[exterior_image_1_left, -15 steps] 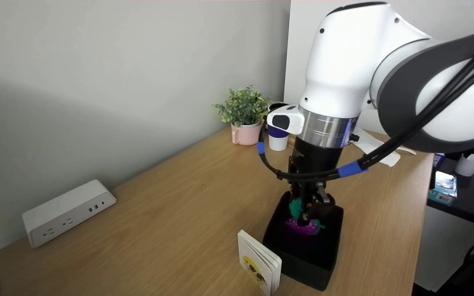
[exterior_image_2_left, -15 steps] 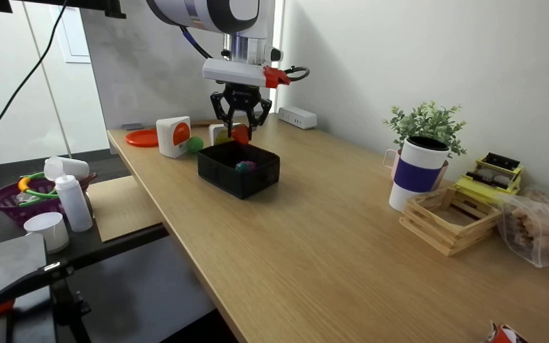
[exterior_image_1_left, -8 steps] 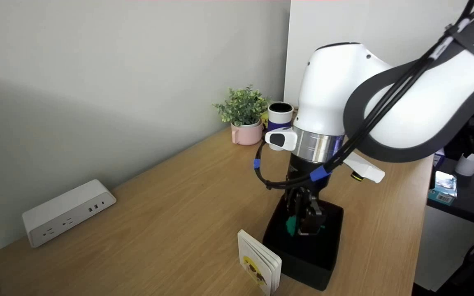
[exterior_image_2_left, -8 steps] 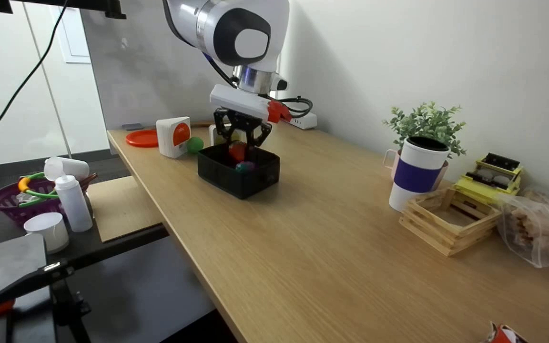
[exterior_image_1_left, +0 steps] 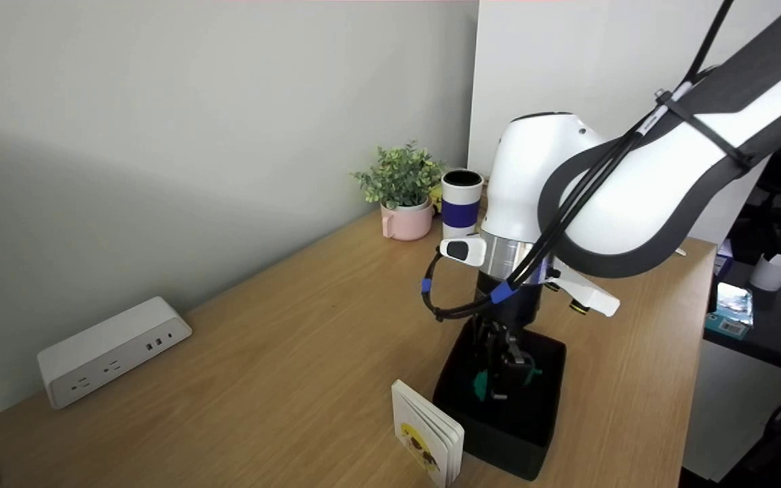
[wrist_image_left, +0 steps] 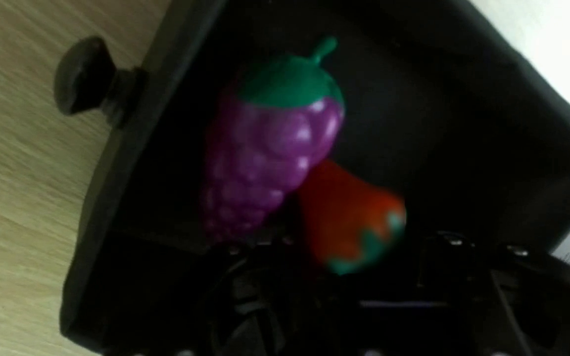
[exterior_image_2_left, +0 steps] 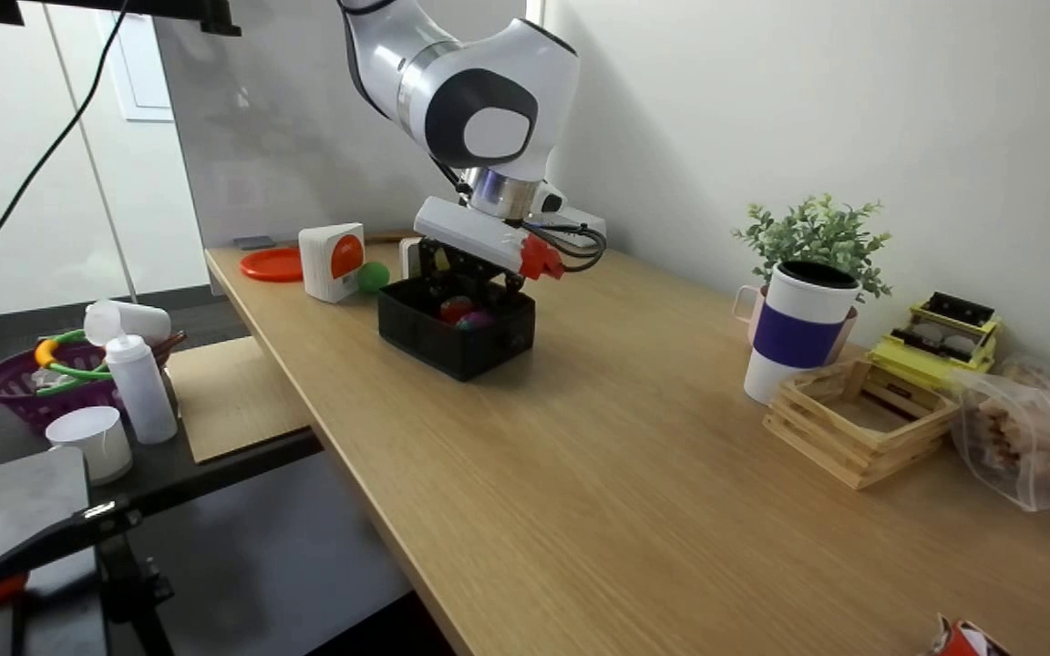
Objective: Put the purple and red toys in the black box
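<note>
Low in the wrist view, the claw [wrist_image_left: 356, 249] flanked the toy strawberry [wrist_image_left: 349, 212] inside the black box [wrist_image_left: 438, 113], spread and hold unclear; gentle release, then straight retreat, seemed wisest beside the centre-left toy grapes [wrist_image_left: 270, 158].

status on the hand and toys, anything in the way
Hand low inside black box, grip unclear. Red toy, purple toy inside, close together. Book just outside, apparently not blocking.
</note>
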